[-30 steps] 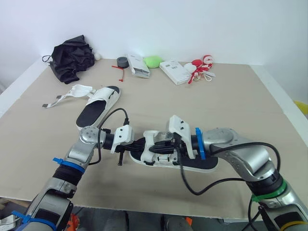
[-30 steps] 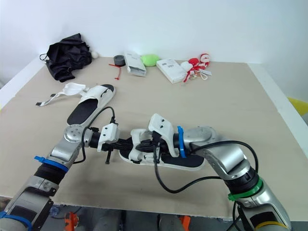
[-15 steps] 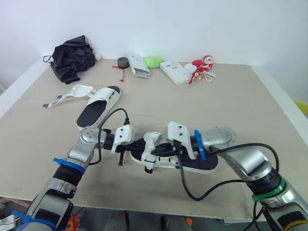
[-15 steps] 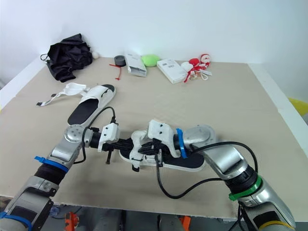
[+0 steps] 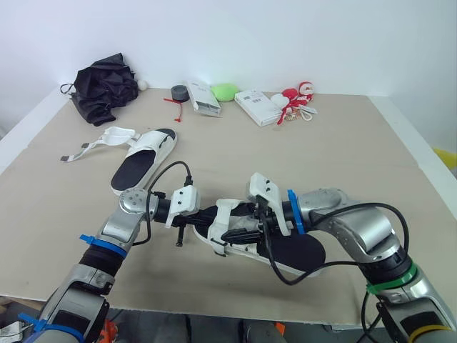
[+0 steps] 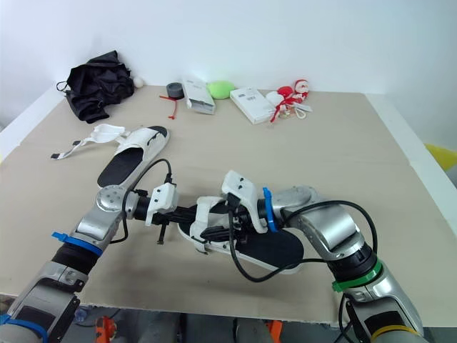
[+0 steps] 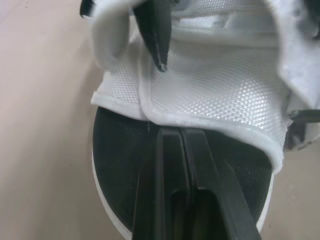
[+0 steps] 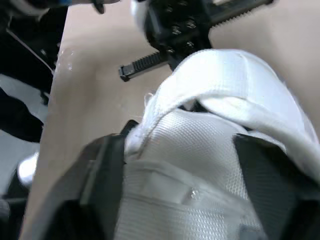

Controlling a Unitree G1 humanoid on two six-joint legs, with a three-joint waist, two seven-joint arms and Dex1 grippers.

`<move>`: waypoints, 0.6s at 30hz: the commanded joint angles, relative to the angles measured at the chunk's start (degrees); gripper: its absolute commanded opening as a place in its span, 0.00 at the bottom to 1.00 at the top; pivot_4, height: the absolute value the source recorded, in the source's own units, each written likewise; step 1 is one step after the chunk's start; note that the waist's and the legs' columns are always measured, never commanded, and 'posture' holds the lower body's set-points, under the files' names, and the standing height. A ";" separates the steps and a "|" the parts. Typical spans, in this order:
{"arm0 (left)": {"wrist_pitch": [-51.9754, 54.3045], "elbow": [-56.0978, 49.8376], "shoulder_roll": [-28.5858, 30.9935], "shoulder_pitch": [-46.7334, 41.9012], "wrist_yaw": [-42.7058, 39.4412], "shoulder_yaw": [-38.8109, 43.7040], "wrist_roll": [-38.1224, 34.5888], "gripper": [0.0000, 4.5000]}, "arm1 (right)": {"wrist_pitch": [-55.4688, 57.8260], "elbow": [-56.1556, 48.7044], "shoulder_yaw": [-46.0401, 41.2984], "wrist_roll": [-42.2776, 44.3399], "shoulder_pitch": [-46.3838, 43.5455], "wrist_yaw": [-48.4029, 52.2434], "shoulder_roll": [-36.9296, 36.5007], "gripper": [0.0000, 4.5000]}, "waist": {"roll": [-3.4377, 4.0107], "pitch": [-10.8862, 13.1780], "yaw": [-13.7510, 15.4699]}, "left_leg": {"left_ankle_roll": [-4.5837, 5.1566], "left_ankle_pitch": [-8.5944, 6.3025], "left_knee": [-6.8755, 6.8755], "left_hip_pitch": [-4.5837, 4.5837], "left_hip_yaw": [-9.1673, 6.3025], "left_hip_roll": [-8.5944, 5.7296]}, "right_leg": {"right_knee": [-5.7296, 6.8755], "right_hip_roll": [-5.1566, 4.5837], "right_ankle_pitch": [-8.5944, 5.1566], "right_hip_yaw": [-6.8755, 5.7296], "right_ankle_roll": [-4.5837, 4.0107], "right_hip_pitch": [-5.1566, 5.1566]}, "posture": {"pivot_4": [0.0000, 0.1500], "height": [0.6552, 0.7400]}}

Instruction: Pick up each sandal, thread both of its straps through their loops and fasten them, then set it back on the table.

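Near the worktop's [image 5: 343, 150] front edge, the head view shows the left gripper [image 5: 207, 214] and right gripper [image 5: 239, 229] meeting at one sandal [image 5: 289, 250]; the other sandal [image 5: 143, 161] lies behind. Left wrist view: fingers [image 7: 170, 200] pressed together over its black insole [image 7: 120, 145]. Right wrist view: fingers [image 8: 97, 175] spread, open around its white strap [image 8: 210, 120].

light: bright, even | shadows: soft, faint | right wrist view: blurred close-up

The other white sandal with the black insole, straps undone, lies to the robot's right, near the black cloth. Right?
Not quite. The left eye view shows that white sandal with the black insole, straps undone, lying to the robot's left, near the crumpled black cloth.
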 commanded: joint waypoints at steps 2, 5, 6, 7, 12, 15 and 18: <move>1.91 4.70 1.02 2.82 -0.02 -3.51 4.32 0.00 | 7.74 2.59 -13.42 13.25 -4.36 2.93 0.33 1.00 | -0.01 0.02 0.00 | 0.00 0.00 0.03 0.00 -0.01 0.00 | 0.02 0.00 0.04 -0.01 -0.07 0.00 | 1.00 0.98; 1.71 5.03 0.78 2.69 -0.09 -3.67 4.34 0.00 | 7.78 0.61 -16.67 16.21 -2.90 4.93 -2.74 1.00 | 0.00 0.05 -0.03 | -0.02 0.02 0.06 0.00 -0.01 0.00 | 0.02 0.00 0.03 -0.02 0.02 0.02 | 1.00 0.98; 1.62 5.21 0.65 2.60 -0.11 -3.76 4.37 0.00 | 6.82 -0.77 -15.87 15.04 -1.56 5.35 -4.60 1.00 | 0.02 0.05 -0.04 | -0.02 0.02 0.07 0.00 -0.02 0.00 | 0.03 0.00 0.03 -0.02 0.02 0.02 | 1.00 0.98; 1.55 5.42 0.48 2.44 -0.12 -3.83 4.41 0.00 | 6.57 -2.07 -16.32 15.25 -0.38 5.74 -6.14 1.00 | 0.02 0.04 -0.05 | -0.02 0.02 0.05 0.01 -0.01 0.00 | 0.02 0.00 0.01 -0.01 0.05 0.02 | 1.00 0.98; 1.42 5.55 0.38 2.33 -0.23 -3.82 4.38 0.00 | 10.33 -12.13 -25.23 29.25 6.92 9.28 -12.01 1.00 | 0.10 0.07 0.08 | -0.02 0.02 0.06 -0.04 0.00 -0.01 | 0.03 0.01 0.00 0.01 0.07 -0.01 | 1.00 0.98; 1.12 5.78 0.62 2.49 -0.34 -3.74 4.40 0.00 | 15.40 -16.75 -23.59 35.03 13.30 3.87 -12.93 1.00 | 0.03 0.03 0.09 | -0.02 0.02 0.06 0.00 -0.01 0.00 | 0.02 0.01 -0.01 0.00 0.08 0.05 | 1.00 0.98; 0.91 6.00 0.85 2.53 -0.48 -3.67 4.39 0.00 | 19.29 -20.48 -19.08 39.14 19.65 -5.20 -9.94 1.00 | -0.08 -0.03 0.05 | -0.03 0.02 0.06 0.06 -0.02 0.04 | 0.02 0.03 0.01 0.00 0.04 0.08 | 1.00 0.98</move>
